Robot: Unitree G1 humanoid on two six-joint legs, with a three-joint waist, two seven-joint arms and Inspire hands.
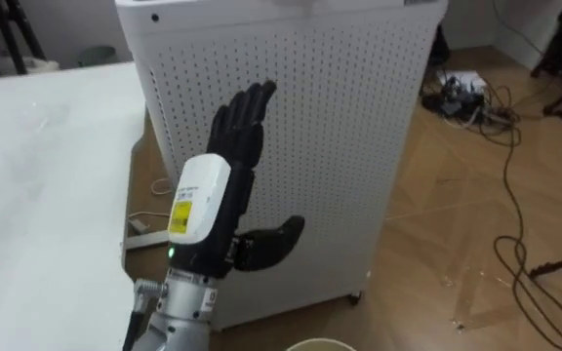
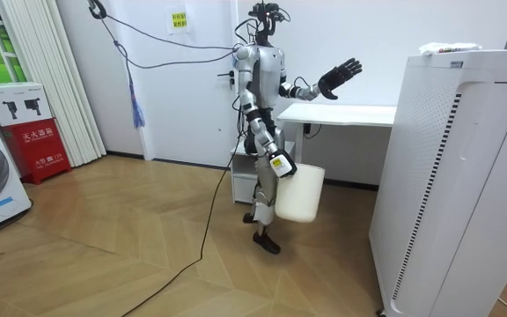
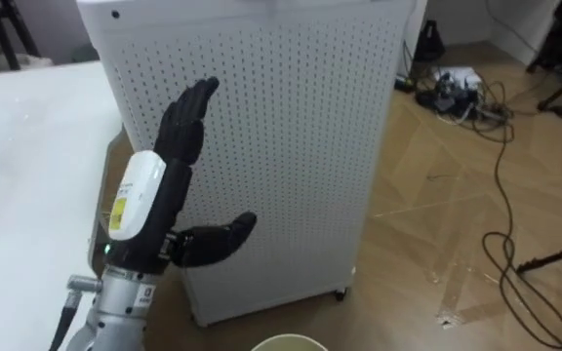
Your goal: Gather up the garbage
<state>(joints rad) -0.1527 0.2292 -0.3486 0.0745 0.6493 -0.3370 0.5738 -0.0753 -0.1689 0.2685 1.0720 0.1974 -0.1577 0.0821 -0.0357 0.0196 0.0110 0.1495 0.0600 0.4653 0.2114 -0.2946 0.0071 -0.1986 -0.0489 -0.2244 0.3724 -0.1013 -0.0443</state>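
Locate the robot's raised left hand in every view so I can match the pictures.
Left eye view: left hand, open, centre-left, against the white perforated cabinet.
Right eye view: hand left of centre.
Room view: hand upper middle, raised toward the cabinet.
Shared landmark: the cabinet.

Black left hand (image 1: pixel 237 146) raised. Behind it, white cabinet (image 1: pixel 359 146), face dotted with fine perforations. Left of hand, plain white table (image 1: pixel 37 195). Right, brown herringbone wood floor (image 1: pixel 457 224), black cables (image 1: pixel 506 180). Below, cream bucket (image 1: pixel 320 344).
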